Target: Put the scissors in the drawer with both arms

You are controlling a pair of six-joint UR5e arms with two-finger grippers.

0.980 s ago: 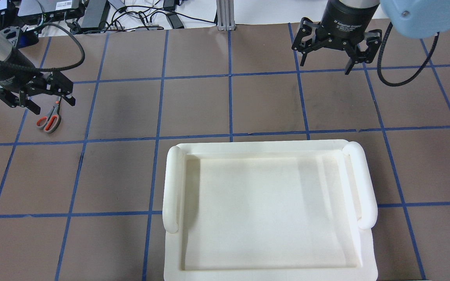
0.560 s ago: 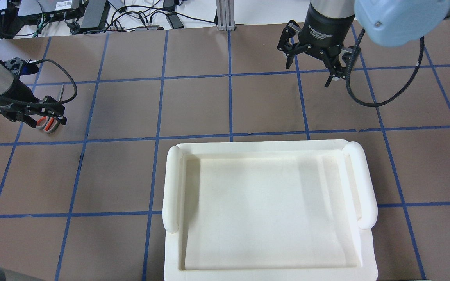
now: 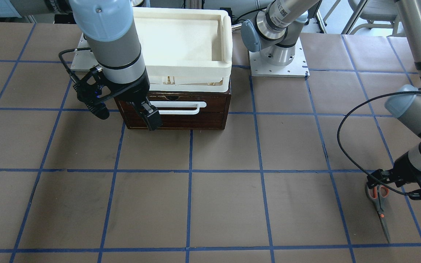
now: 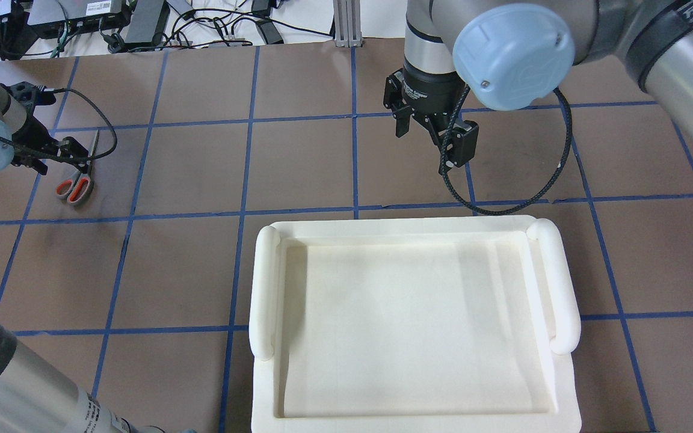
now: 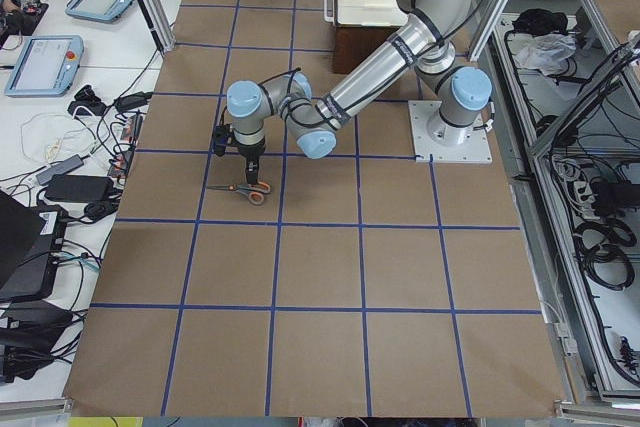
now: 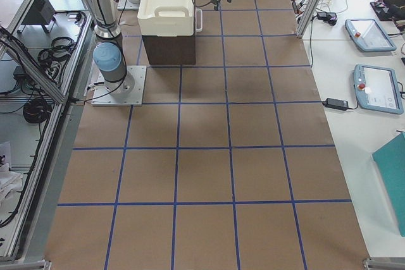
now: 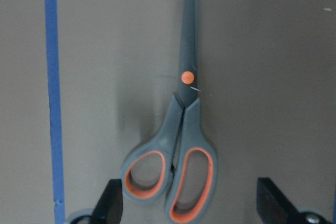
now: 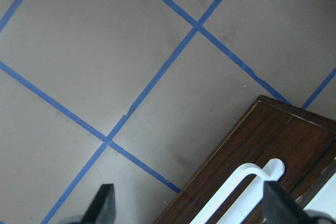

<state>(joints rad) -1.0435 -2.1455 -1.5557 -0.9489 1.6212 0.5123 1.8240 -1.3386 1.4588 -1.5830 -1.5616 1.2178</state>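
Since the earlier frames, the right gripper (image 3: 127, 118) has swung in from the far corner to the front of the drawer (image 3: 210, 118). The left gripper (image 7: 189, 198) has dropped low over the scissors (image 7: 181, 145).

Findings:
- The scissors lie flat on the table (image 3: 225, 204), well apart from the drawer and not lifted. The left jaws are spread, straddling the handle loops.
- The drawer is closed. The right jaws are spread beside the white bar handle (image 3: 181, 106), with no hold on it.

Assessment: nothing is completed. Grasping, opening the drawer, transfer and release all remain.
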